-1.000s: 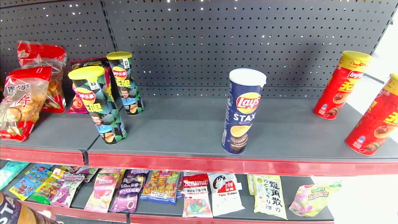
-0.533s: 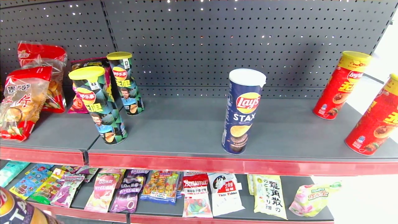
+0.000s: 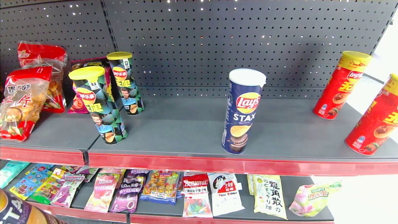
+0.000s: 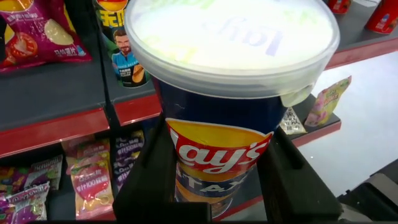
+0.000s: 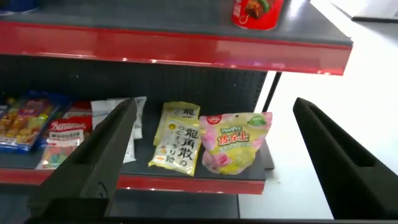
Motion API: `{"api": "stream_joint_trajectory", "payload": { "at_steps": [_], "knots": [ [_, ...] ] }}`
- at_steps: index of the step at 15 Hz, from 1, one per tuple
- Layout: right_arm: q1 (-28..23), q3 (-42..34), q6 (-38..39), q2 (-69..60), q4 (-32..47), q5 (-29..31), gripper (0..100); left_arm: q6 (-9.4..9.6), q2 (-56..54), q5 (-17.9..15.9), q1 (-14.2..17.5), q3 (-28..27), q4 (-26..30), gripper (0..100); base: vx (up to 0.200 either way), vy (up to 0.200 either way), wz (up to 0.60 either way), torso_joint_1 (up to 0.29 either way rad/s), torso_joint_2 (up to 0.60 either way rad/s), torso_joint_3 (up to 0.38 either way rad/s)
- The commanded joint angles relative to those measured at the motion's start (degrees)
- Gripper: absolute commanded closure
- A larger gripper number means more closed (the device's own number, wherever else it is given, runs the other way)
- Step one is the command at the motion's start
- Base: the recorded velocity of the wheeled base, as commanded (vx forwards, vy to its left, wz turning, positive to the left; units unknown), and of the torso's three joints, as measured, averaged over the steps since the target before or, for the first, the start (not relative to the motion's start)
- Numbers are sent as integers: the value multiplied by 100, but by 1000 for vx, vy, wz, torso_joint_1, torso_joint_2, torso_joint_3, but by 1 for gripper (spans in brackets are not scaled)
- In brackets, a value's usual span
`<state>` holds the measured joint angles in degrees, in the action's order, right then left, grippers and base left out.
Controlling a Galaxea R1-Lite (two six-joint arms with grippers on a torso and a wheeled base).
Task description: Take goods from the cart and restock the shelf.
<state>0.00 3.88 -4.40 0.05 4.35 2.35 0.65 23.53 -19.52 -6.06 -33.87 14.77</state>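
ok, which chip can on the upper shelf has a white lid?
The dark blue cylindrical chip can standing mid-shelf; the green-patterned cans and red cans all have yellow lids.

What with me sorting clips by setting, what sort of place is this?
Probably a shop aisle, or a mock-up of one: a pegboard-backed shelf with a red front strip, chip cans standing on it, and candy bags along the lower shelf.

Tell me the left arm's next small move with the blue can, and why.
Probably raise it: the left gripper is shut on the held blue can, which sits low, below the upper shelf, where bare space lies left of the standing blue can.
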Motion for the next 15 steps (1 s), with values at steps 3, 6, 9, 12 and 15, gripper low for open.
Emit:
{"api": "stream_joint_trajectory", "payload": {
  "at_steps": [3, 6, 9, 12, 15],
  "knots": [
    [9, -150, 291, -5, -198, -297, 0, 6, -103, 9, 8, -6, 8, 100, 0, 0, 0, 0, 0, 0],
    [9, -282, 194, -5, -268, -358, 0, 6, -68, 9, -1, -15, -133, 100, 0, 0, 0, 0, 0, 0],
    [9, -379, 352, -5, -418, -226, 0, -3, -94, 1, -1, 55, -168, 100, 0, 0, 0, 0, 0, 0],
    [9, -388, 352, -5, -418, -262, 0, -3, -120, 1, -1, 152, -168, 100, 0, 0, 0, 0, 0, 0],
    [9, -388, 352, -5, -418, -279, 0, -3, -94, -8, -1, 161, -168, 100, 0, 0, 0, 0, 0, 0]
  ]
}}
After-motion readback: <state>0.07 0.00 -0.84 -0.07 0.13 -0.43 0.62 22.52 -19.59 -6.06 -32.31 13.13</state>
